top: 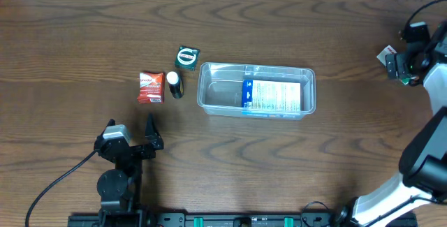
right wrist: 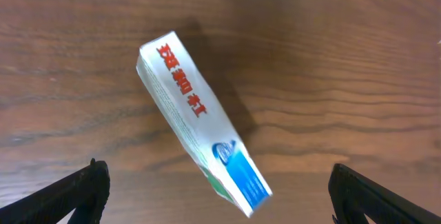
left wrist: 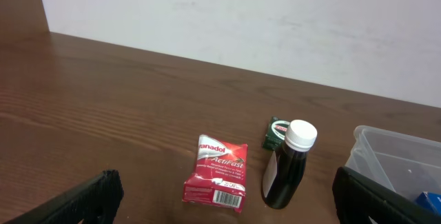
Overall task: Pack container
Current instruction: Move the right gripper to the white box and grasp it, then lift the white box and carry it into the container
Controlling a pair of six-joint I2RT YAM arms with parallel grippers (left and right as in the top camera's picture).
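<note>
Nearest, well left of the container (top: 218, 93) and closer to the front edge of the counter (top: 84, 38): left pincer (top: 152, 133), fingers (left wrist: 89, 196) spread wide apart, gripping nothing.

One step farther back, still left of the container: red Panadol packet (top: 150, 87), lying flat, printed face up. Just beside it, between packet and container: dark bottle (top: 173, 86) with a white cap, standing upright, close to the container's left wall but apart from it.

Then the container itself, resting mid-counter with its long side running left to right; clear walls, rounded corners. Holds a blue-and-white box (top: 274, 96) lying flat in its right half.

Just behind the container's far-left corner: small green packet (top: 186, 57) with a pale ring printed on it, apart from the rim.

Farthest, well off to the right of the container and slightly behind it: right pincer (top: 398, 66), fingers wide apart, clamped on nothing. Beneath it a long white box (right wrist: 196, 117) with red characters and a blue end, slanting between the spread fingers and touching neither; cannot tell whether resting flat on the counter or tipped up.
</note>
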